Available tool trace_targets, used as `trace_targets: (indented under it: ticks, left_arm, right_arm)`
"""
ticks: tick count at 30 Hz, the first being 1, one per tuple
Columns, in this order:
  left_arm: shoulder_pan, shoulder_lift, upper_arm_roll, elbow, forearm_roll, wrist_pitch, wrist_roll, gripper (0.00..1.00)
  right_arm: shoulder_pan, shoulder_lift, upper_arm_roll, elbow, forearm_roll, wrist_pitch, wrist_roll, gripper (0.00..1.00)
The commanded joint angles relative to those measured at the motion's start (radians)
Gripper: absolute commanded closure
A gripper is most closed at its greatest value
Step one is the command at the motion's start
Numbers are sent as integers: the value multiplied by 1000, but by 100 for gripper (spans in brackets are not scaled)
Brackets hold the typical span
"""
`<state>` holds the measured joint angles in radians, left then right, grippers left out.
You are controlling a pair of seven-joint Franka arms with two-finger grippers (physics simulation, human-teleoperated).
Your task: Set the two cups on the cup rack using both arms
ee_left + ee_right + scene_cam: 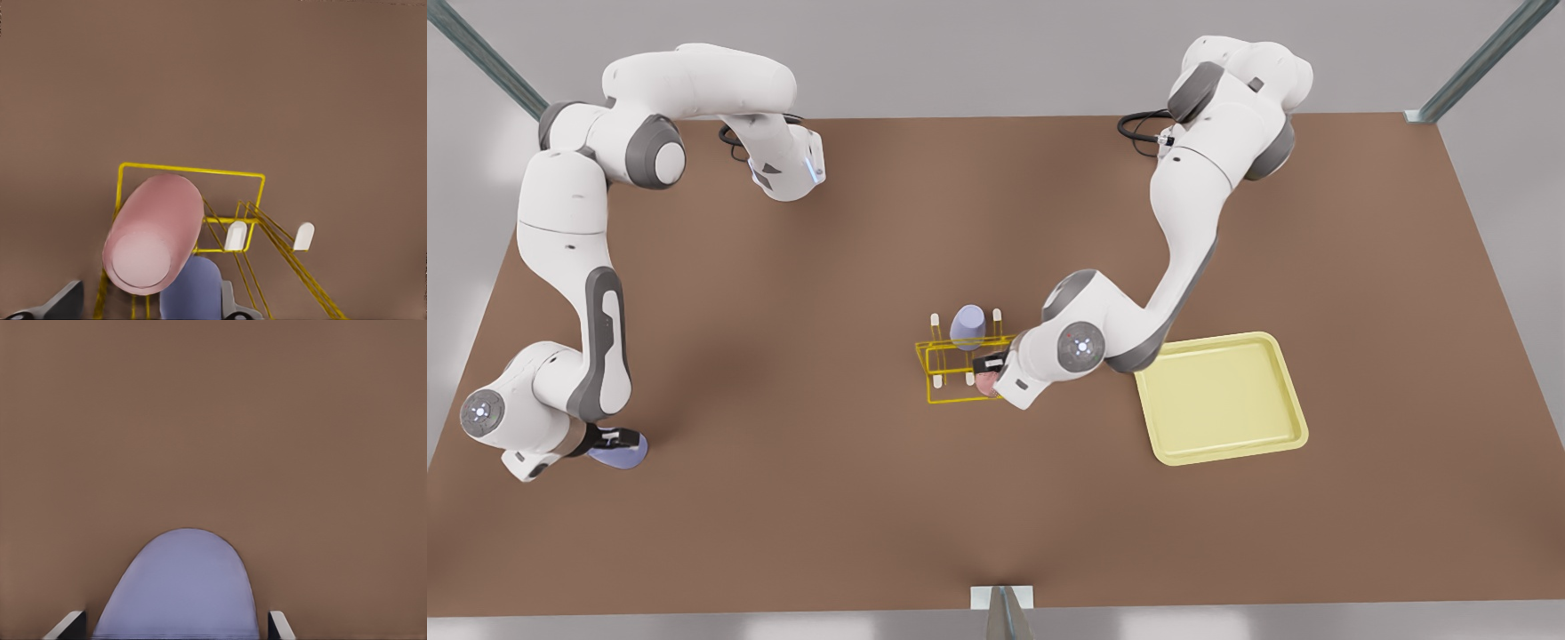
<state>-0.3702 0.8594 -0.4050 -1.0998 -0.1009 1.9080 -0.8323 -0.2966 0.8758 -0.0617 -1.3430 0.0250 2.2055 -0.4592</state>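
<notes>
The yellow wire cup rack [960, 369] stands mid-table. A lavender cup [967, 326] sits upside down on one of its far pegs. The pale pink cup [986, 383] is at the rack's near right corner, under my left gripper [989, 364]. In the left wrist view the pink cup [157, 227] stands over the rack [193, 172], beside the racked lavender cup [190, 293]. My left gripper [147, 310] is open, its fingers clear of the pink cup's sides. Far at the front view's left, my right gripper [614, 438] is shut on a second lavender cup [621, 452], seen close in the right wrist view [177, 587] between the gripper's [175, 633] fingers.
A flat pale-yellow tray [1218, 400] lies just right of the rack in the front view, close behind the left arm's elbow. Four white-tipped pegs [235, 236] of the rack stand free. Brown tabletop [800, 356] stretches between the right gripper and the rack.
</notes>
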Motion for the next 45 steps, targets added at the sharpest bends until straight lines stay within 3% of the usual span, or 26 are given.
trace_targets:
  ticks: [1,2,5,8,9,10,14,18,20,22,34,39,45]
  left_arm:
    - [-1,-2,0,0,4,16,-280,0]
    - [8,-19,8,1,38,-13,-288,0]
    - [261,-158,6,28,162,-236,-306,0]
    - [404,-281,3,24,285,-590,367,0]
    - [432,-365,14,-96,293,-558,520,0]
    - [318,-635,224,-443,244,-342,794,0]
    - [298,-623,258,-393,208,-558,809,0]
    - [315,-643,249,-376,141,-604,811,0]
    - [316,-640,247,-376,141,-592,809,0]
    - [338,-640,246,-376,142,-587,809,0]
    - [330,-642,242,-377,144,-589,808,0]
    - [338,-643,227,-376,142,-604,802,0]
    - [338,-643,223,-367,144,-604,802,0]
  right_arm:
    - [1,-6,-1,-8,0,-12,-39,0]
    - [-1,-8,-3,-15,0,-12,-39,0]
    - [1,-8,-3,-16,0,-12,-39,0]
    - [2,-5,-3,-13,0,-7,-38,0]
    - [2,-5,-3,-13,0,-6,-36,0]
    - [2,-3,-3,-13,1,-1,-36,0]
    - [2,-1,-3,-5,4,2,-35,0]
    - [2,-1,-3,-7,10,2,-33,0]
    - [2,-1,-3,-7,10,2,-29,2]
    - [1,-1,-1,-4,15,2,-27,16]
    - [5,-3,5,11,39,-6,-29,17]
    - [5,-18,59,19,44,-27,-29,17]
    - [39,-67,186,48,46,-46,-21,16]
